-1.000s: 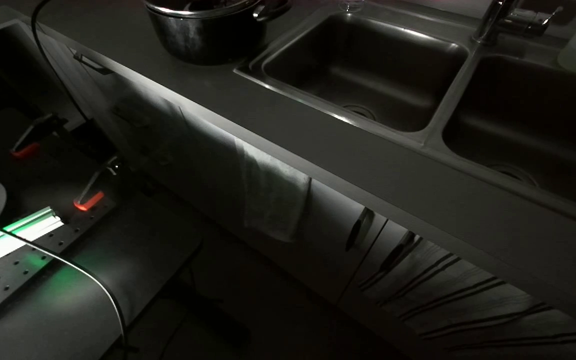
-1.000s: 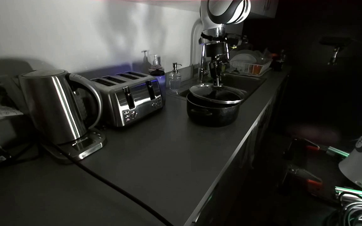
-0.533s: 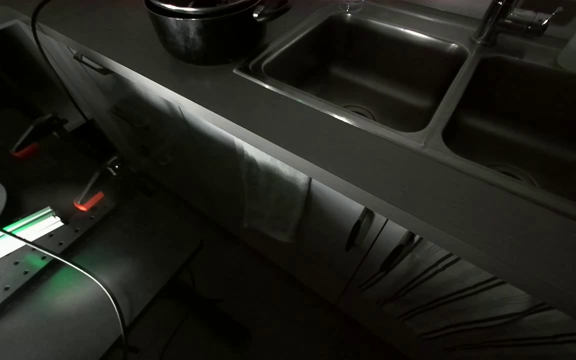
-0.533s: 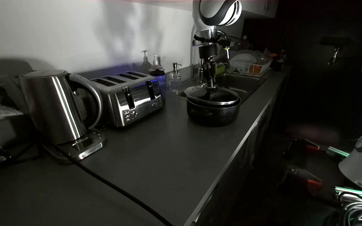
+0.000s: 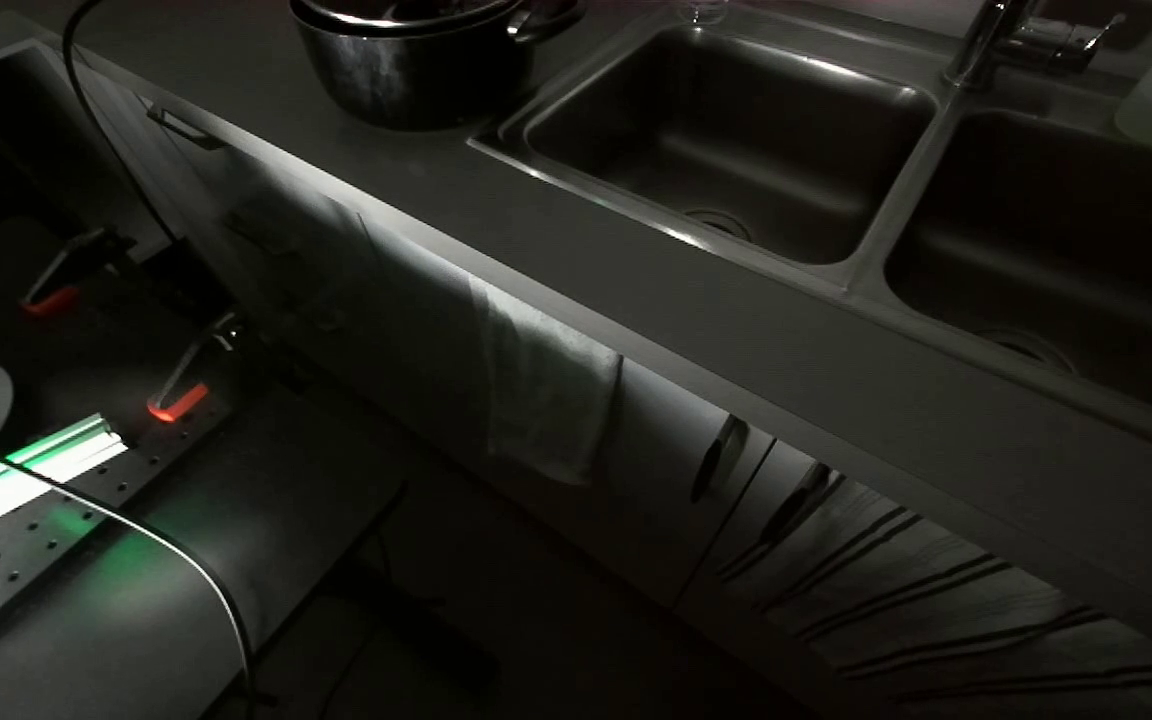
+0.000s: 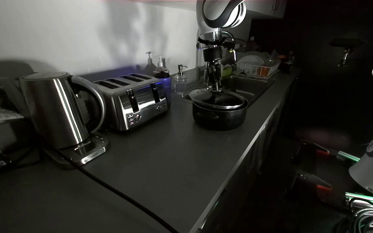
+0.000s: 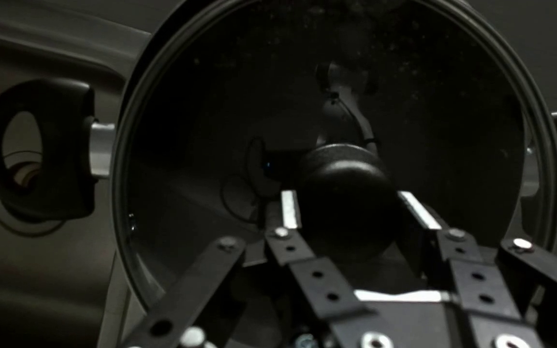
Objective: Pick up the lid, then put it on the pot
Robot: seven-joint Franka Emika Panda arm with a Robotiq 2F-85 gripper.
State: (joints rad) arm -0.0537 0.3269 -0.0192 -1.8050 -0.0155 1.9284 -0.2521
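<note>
Glass lid [image 6: 217, 100] looks picked up, its knob [image 7: 346, 193] grasped by the jaws, overhanging the pot [image 6: 220, 119] towards nine o'clock in an exterior view; seating and release apparently remain.

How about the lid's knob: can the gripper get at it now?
Probably yes: in the wrist view the lid has its knob between the fingers of the gripper, with nothing seen in the way; contact is too dark to judge.
</note>
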